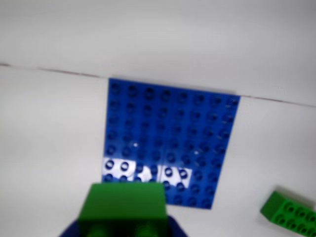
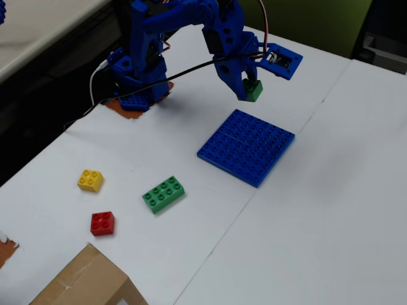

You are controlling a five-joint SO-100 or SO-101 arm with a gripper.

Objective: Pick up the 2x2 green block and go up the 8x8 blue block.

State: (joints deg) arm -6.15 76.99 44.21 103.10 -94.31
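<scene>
1 of 2 steps looks done: the small square green 2x2 toy brick (image 2: 253, 90) is off the surface and clamped in the blue 3D-printed gripper (image 2: 247, 89); jaws closed narrow on it, 1 finger on each side as far as the fixed view shows.

Near to far in the fixed view:
- brown cardboard box corner (image 2: 86, 279) at the bottom edge
- small red 2x2 brick (image 2: 102, 223), small yellow 2x2 brick (image 2: 90, 180), long green 2x4 brick (image 2: 163, 194), all loose on the white surface (image 2: 318, 210), untouched
- large flat blue 8x8 studded baseplate (image 2: 247, 146), flat, no brick on it
- held brick hanging in the air above and just beyond the baseplate's far edge, not touching it

Wrist view agrees: green brick (image 1: 126, 201) fills the bottom centre, baseplate (image 1: 170, 140) lies ahead of it, 2x4 brick (image 1: 289, 213) sits at bottom right.

Left to do, my read: bring the brick in over the plate, lower onto the studs, release.

Orientation: the brick is square, so no real long axis. Wrist view shows 2 round shapes on the face toward the camera, too blurred to say studs or underside, so I can't confirm it sits stud-up. Baseplate is also square; one edge runs along the surface seam in the fixed view.
</scene>
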